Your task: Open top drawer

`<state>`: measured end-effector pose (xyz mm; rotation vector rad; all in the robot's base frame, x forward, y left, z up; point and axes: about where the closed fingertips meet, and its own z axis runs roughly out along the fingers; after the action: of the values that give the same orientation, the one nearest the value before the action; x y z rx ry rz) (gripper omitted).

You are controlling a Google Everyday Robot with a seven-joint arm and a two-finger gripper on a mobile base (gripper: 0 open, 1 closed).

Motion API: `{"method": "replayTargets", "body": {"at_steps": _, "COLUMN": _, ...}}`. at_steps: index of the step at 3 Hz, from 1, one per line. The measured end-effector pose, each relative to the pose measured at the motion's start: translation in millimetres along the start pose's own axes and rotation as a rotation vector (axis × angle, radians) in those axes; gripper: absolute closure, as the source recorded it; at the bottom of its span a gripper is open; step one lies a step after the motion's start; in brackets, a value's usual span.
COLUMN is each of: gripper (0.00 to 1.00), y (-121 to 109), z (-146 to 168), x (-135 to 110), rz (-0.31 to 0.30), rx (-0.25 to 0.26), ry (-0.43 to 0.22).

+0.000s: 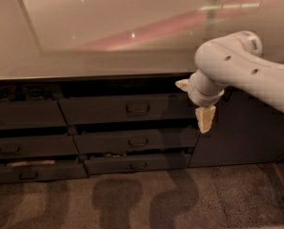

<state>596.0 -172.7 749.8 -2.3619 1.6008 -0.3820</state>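
The top drawer is the wide dark grey front just under the counter, with a small black loop handle at its centre. A dark gap runs above the front, and I cannot tell whether the drawer is shut or slightly ajar. My gripper hangs off the white arm, pointing down in front of the drawer's right end. It is well to the right of the handle, slightly below it, and not touching it.
Two shallower dark drawers sit below the top one. A second column of drawers stands at the left. A dark cabinet door is at the right. The pale countertop overhangs everything. Carpeted floor lies in front.
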Motion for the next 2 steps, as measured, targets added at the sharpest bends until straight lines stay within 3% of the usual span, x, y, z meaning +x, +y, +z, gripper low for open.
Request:
{"method": "replayTargets", "body": {"at_steps": 1, "gripper": 0.0, "y": -5.3, "z": -2.8, "x": -13.5, "rz": -0.031, "rx": 0.013, "ry": -0.067}}
{"method": "replayTargets", "body": {"at_steps": 2, "gripper": 0.0, "y": -5.3, "z": -2.8, "x": -13.6, "rz": -0.032, "rx": 0.013, "ry": -0.067}}
